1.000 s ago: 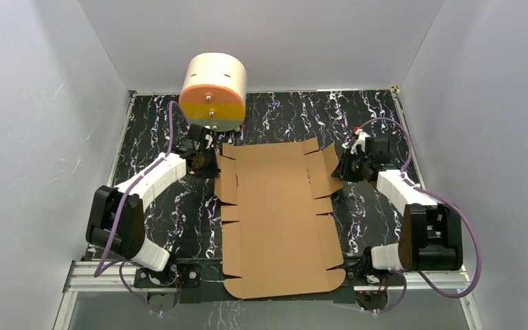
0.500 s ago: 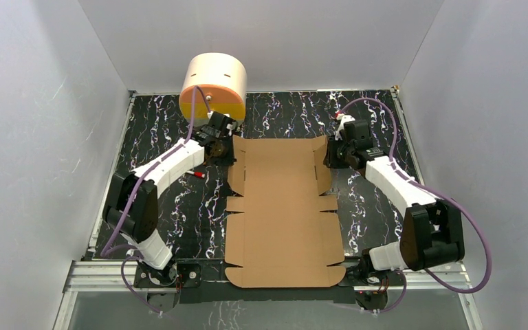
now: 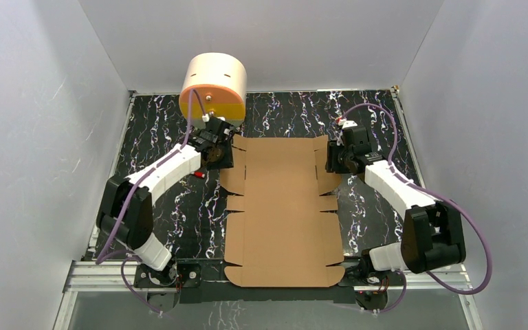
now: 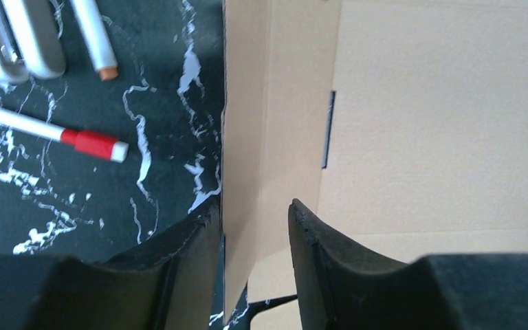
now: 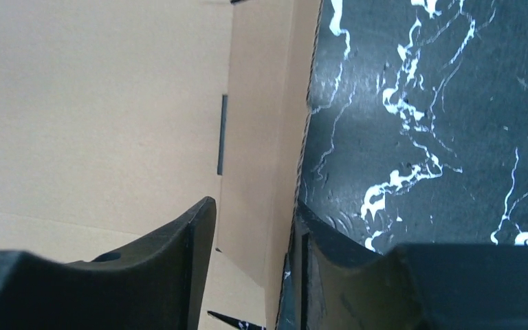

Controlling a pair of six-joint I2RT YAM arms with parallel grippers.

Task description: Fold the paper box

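Half-open: left gripper, right gripper astride paper box flaps (seemingly loose).

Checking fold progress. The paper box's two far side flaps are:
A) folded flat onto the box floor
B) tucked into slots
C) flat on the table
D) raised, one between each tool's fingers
D: in the wrist views the paper box has one raised flap inside the left tool, another inside the right tool.

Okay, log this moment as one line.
brown corrugated cardboard box sheet: mostly flat | left gripper: open, straddling raised left flap | right gripper: open, straddling raised right flap
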